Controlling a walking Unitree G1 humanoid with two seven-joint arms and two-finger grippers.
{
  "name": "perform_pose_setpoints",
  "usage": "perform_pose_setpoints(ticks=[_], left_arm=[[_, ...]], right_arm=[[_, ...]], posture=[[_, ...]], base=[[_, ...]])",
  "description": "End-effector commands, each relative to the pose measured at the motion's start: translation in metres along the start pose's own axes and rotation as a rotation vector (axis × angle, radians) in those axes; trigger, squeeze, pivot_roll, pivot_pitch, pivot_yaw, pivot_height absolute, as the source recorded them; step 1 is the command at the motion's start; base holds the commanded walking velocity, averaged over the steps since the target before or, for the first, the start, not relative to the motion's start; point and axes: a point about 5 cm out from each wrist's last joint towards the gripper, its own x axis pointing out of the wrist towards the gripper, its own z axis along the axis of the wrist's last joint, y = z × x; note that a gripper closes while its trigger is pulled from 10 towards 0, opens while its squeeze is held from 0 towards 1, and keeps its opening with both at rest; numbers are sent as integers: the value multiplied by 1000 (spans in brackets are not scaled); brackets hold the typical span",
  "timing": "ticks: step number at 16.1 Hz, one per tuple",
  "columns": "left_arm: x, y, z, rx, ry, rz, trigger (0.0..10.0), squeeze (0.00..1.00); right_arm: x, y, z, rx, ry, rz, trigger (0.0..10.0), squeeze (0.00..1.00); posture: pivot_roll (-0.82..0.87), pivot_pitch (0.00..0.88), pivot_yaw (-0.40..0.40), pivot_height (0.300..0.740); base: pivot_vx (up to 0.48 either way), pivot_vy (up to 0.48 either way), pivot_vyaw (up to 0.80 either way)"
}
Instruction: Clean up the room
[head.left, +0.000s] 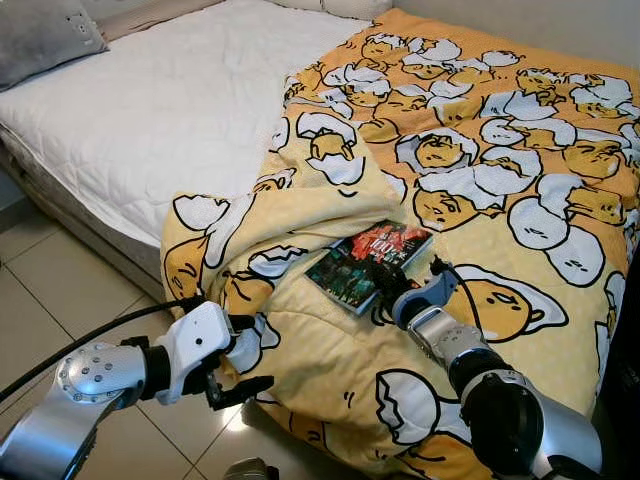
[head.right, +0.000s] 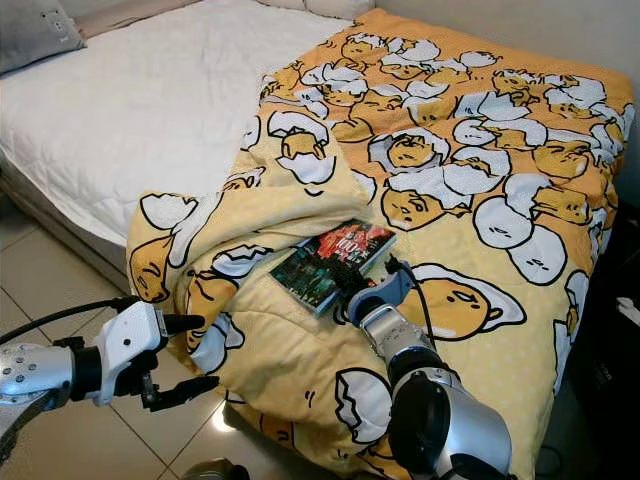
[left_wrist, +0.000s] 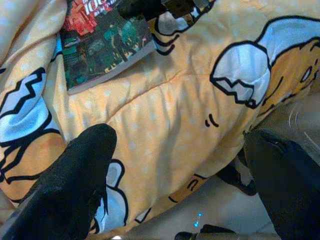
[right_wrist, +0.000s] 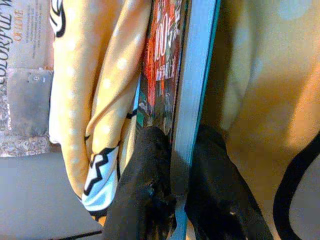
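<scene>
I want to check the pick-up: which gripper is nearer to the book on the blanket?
Right. The right gripper is shut on the book at its edge; the left gripper hangs open beside the blanket's overhang, apart from the book.

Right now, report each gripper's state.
Left gripper: open, empty, beside the blanket.
Right gripper: shut on the book.
</scene>
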Motion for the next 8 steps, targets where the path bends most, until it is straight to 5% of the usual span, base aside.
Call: perform_pose_setpoints(ticks=[1,3,8], left_arm=[[2,-2,-2,-5,-2,4,10000,0],[5,-2,-2,-24,-26,27,10000,0],[31,11,4,-148,-191,291,10000,0]], right_arm=[[2,10,12,14,-45,41,0,0],[2,14,20,12,-67,76,0,0],[-19,30,62,-297,-228,211,0,0]], posture=[[158,0,-6,740],[131,0,-11,740],[-3,0,40,740]], base=[[0,0,0],[0,0,0],[0,0,0]])
